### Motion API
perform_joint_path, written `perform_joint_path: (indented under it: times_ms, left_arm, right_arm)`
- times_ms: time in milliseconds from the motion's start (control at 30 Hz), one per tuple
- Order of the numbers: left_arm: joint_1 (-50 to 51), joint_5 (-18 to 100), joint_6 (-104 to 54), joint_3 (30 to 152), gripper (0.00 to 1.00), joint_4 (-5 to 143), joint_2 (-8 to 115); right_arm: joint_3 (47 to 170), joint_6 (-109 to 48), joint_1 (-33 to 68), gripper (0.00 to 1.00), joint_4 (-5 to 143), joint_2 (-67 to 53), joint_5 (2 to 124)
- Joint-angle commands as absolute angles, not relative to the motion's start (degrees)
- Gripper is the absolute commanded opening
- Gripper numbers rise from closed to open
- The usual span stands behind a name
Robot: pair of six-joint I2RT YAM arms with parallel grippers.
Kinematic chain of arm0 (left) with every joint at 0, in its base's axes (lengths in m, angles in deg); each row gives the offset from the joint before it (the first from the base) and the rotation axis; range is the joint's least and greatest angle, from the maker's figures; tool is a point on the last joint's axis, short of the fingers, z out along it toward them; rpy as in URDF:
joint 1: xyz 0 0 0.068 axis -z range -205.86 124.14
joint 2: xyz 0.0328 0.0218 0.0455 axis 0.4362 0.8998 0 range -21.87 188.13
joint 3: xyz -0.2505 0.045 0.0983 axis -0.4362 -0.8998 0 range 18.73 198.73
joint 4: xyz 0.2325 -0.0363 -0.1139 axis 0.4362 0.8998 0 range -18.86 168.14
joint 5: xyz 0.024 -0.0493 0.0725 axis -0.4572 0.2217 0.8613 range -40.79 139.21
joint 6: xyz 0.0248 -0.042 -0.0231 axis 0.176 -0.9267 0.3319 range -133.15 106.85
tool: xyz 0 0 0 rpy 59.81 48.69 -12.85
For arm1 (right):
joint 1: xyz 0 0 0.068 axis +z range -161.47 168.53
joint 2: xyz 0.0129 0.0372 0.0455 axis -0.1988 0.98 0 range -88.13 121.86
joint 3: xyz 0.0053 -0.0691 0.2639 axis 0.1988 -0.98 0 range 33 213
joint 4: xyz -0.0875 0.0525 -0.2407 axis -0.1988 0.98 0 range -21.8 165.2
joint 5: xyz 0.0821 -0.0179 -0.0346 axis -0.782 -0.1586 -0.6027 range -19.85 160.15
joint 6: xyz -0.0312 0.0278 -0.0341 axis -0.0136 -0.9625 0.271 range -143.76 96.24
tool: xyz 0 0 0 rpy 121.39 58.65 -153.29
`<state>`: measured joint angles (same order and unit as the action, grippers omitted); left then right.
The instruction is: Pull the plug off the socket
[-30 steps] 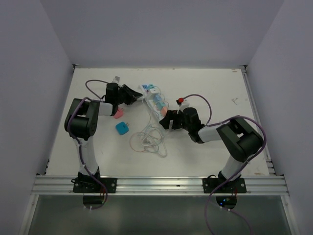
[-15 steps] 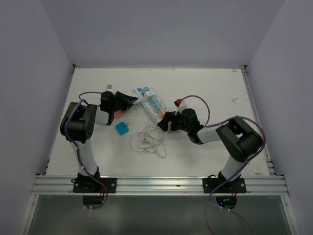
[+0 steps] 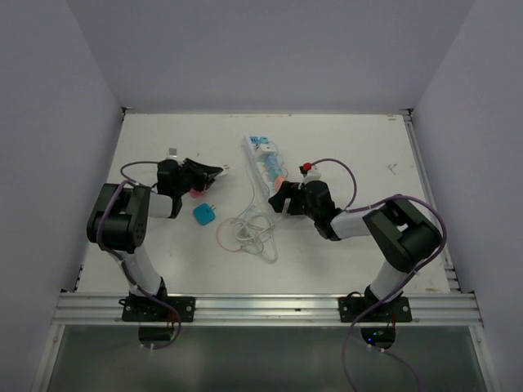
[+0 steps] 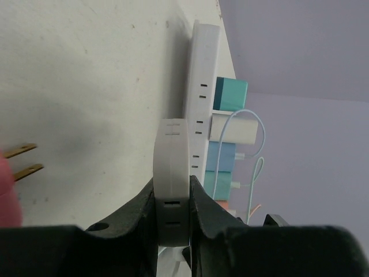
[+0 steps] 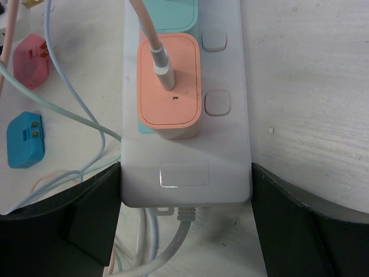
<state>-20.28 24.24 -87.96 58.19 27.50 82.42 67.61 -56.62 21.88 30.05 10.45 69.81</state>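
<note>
A white table point(image 3: 368, 245) between lilac walls; the socket point(image 5: 184, 173) lies near its middle, a salmon plug point(image 5: 170, 86) and others seated in it; a pink plug point(image 5: 31, 60) and a blue plug point(image 5: 25, 140) lie loose beside it. The left gripper point(image 4: 172, 213) pinches a white plug point(image 4: 172, 167) narrowly, clear of the strip (that pull looks done); the right gripper point(image 5: 185, 190) braces the socket's cable end, fingers pressed against both sides.

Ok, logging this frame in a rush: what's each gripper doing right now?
Left gripper: closed on the white plug.
Right gripper: closed on the end of the socket.
</note>
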Motion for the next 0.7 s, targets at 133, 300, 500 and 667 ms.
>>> perform_joint_path:
  times_ms: [133,300,500,667]
  left_arm:
    - [-31.2,21.4,-80.5,56.1,0.06,32.6,76.5]
    - [-37.5,20.5,-74.2,59.5,0.1,39.4,78.9]
    - [-41.0,18.3,-71.1,66.3,0.2,41.7,86.8]
    - [-41.1,17.5,-69.0,71.8,0.27,43.6,91.2]
  right_arm:
    - [65.3,-57.1,20.8,0.0,42.4,12.4,74.3]
    - [65.4,-56.8,20.8,0.0,42.3,12.9,73.8]
    - [65.4,-56.5,20.8,0.0,42.0,12.9,73.4]
    - [65.3,-56.5,20.8,0.0,41.9,12.9,73.2]
